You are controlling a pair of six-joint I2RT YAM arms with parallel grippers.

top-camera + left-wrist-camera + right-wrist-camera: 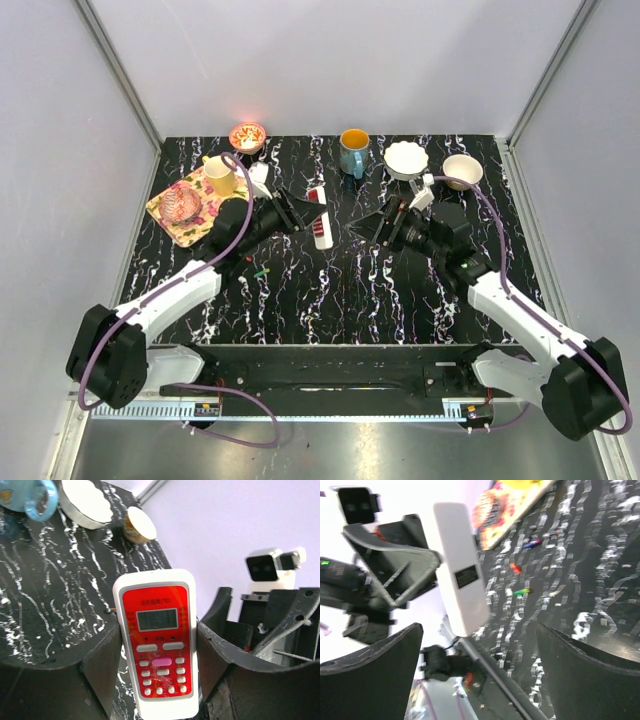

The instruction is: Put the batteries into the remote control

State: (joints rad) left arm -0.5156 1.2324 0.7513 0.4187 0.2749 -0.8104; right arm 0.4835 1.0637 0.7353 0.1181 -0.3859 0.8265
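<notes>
My left gripper (pixel 159 652) is clamped on the remote control (pixel 159 635), fingers pressed against its 2 long sides. The red button panel faces my wrist camera and the plain white back is turned toward the right arm. It's held clear of the bench (pixel 350 300), over the middle and a bit toward the far edge. The right gripper (pixel 386 222) hangs just beside it, jaws spread wide, gripping nothing (the remote sits ahead of the gap, not inside it). The 3 batteries (pixel 261 269), 1 reddish, 1 bluish and 1 greenish, lie close together on the bench, left of centre.
</notes>
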